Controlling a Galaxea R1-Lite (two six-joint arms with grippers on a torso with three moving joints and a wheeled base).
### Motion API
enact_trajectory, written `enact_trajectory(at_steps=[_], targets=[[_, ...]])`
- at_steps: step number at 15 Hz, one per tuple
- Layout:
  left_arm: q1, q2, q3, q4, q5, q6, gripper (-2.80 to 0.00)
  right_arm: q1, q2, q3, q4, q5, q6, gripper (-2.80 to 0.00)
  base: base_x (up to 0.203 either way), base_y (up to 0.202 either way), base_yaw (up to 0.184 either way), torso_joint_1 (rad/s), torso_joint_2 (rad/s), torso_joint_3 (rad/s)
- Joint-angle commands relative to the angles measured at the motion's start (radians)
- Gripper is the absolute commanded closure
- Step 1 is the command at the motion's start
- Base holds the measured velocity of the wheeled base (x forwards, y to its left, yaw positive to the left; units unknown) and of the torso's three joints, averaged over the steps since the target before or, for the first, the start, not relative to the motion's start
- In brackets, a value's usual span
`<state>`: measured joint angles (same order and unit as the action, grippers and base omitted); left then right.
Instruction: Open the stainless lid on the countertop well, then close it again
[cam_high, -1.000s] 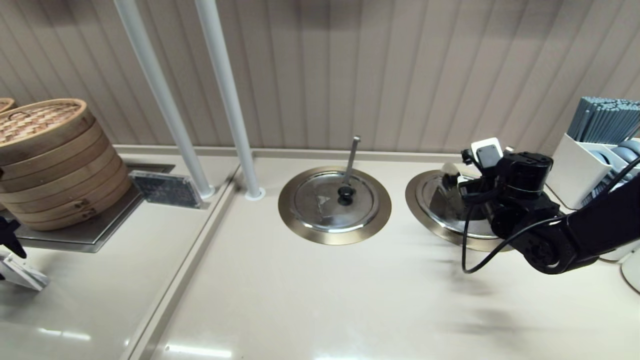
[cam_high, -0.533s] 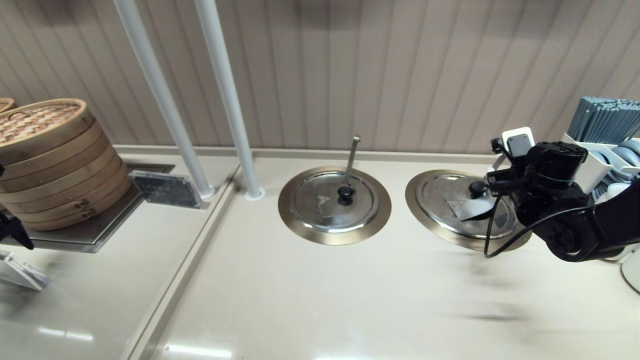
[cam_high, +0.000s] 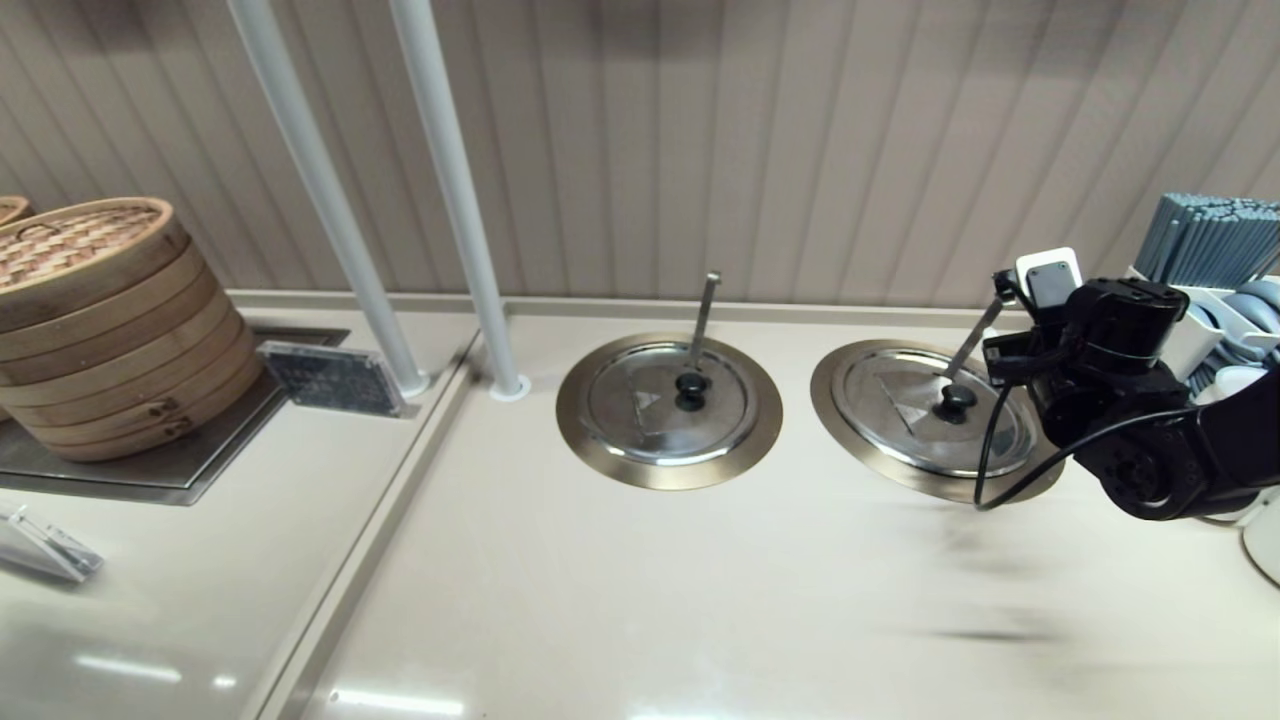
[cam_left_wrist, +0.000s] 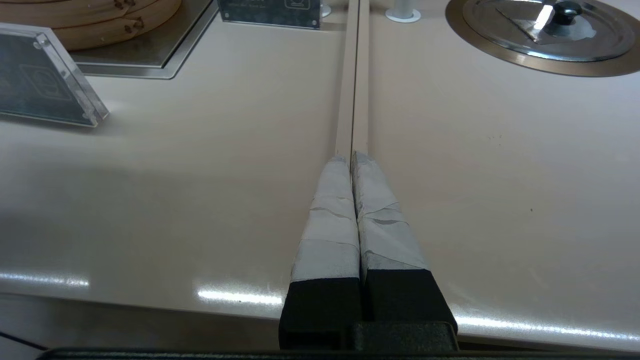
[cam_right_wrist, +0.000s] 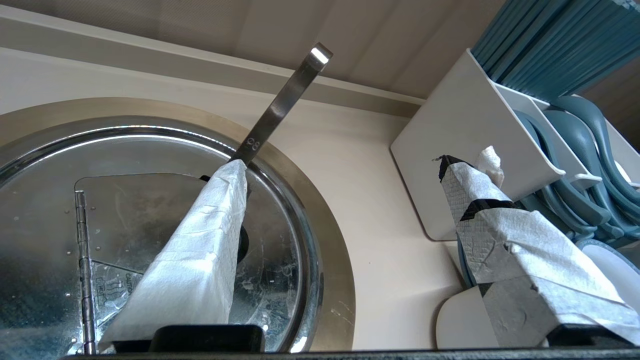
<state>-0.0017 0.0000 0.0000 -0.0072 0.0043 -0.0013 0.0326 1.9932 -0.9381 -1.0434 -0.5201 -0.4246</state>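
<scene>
The stainless lid (cam_high: 915, 405) lies flat and closed on the countertop well, whose brass-toned rim (cam_high: 835, 410) rings it at the right. Its black knob (cam_high: 955, 398) is free, and the slanted utensil handle (cam_high: 972, 342) pokes out beside it. In the right wrist view the lid (cam_right_wrist: 125, 210) shows its hinge and wedge crease, with the handle (cam_right_wrist: 280, 110) rising past the rim (cam_right_wrist: 330, 260). My right gripper (cam_right_wrist: 342, 165) is open and empty just right of the knob, one finger (cam_right_wrist: 195, 260) over the lid. My left gripper (cam_left_wrist: 351, 157) is shut over the counter seam, far left.
The twin lid (cam_high: 650, 400) with its upright handle sits in the middle well. A white cutlery caddy (cam_high: 1170, 320) stands close behind my right arm. Bamboo steamers (cam_high: 100, 320), an acrylic sign (cam_high: 330, 375) and two white poles (cam_high: 470, 230) occupy the left.
My right gripper drew back to the right, off the lid. The lid's raised flap came down flat and its knob is uncovered. The left gripper slipped out of the head view.
</scene>
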Motion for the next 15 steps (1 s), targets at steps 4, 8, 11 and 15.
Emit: enact_trajectory(at_steps=[4, 8, 11, 15], targets=[[0.0, 0.0, 0.0, 0.0, 0.0, 0.0, 0.0, 0.01, -0.001, 0.005, -0.004, 0.009, 0.007, -2.8, 0.0, 0.0, 0.0, 0.0, 0.0, 0.0], [0.0, 0.0, 0.0, 0.0, 0.0, 0.0, 0.0, 0.045, -0.069, 0.039, 0.031, 0.018, 0.058, 0.0, 0.0, 0.0, 0.0, 0.0, 0.0, 0.0], [0.0, 0.0, 0.0, 0.0, 0.0, 0.0, 0.0, 0.067, -0.212, 0.075, 0.102, 0.024, 0.078, 0.0, 0.0, 0.0, 0.0, 0.0, 0.0, 0.0], [0.0, 0.0, 0.0, 0.0, 0.0, 0.0, 0.0, 0.174, -0.514, 0.123, 0.398, 0.03, 0.163, 0.0, 0.0, 0.0, 0.0, 0.0, 0.0, 0.0]])
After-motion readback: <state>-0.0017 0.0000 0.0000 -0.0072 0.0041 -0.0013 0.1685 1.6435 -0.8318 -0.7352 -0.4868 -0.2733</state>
